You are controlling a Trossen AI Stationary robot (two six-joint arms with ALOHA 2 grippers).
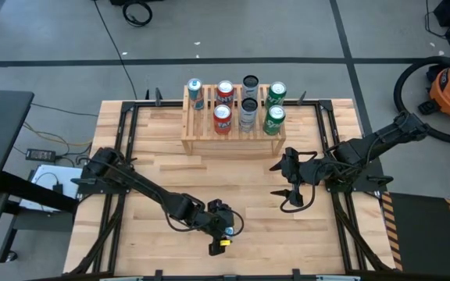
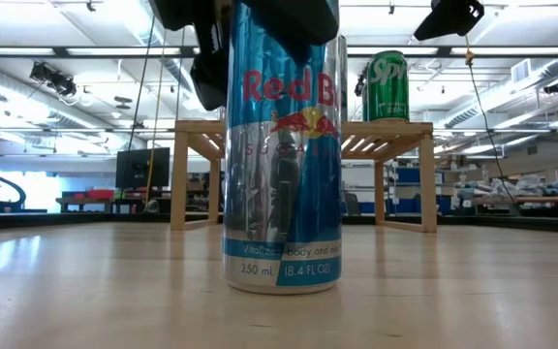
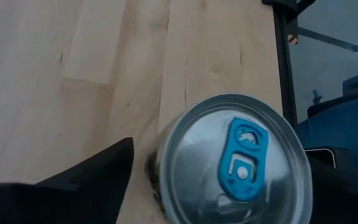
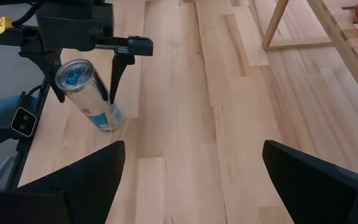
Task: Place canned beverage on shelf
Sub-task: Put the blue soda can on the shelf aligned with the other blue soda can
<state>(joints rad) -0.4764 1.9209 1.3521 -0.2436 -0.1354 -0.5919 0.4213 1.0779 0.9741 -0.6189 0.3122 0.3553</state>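
A slim blue-and-silver Red Bull can (image 2: 281, 165) stands upright on its base on the wooden table near the front edge. It also shows in the left wrist view (image 3: 235, 162) and the right wrist view (image 4: 95, 102). My left gripper (image 1: 221, 222) is above it, pointing down and open, with one finger on each side of the can's upper part (image 4: 82, 81). A gap shows beside one finger (image 3: 104, 174). The wooden shelf (image 1: 201, 136) stands at the table's far middle and holds several cans. My right gripper (image 1: 275, 179) is open and empty, right of centre.
The shelf's two tiers hold blue (image 1: 194, 94), red (image 1: 225, 92), grey (image 1: 250, 84) and green (image 1: 276, 94) cans. A free place shows on the lower tier's left end (image 1: 195, 121). Bare table lies between the can and the shelf.
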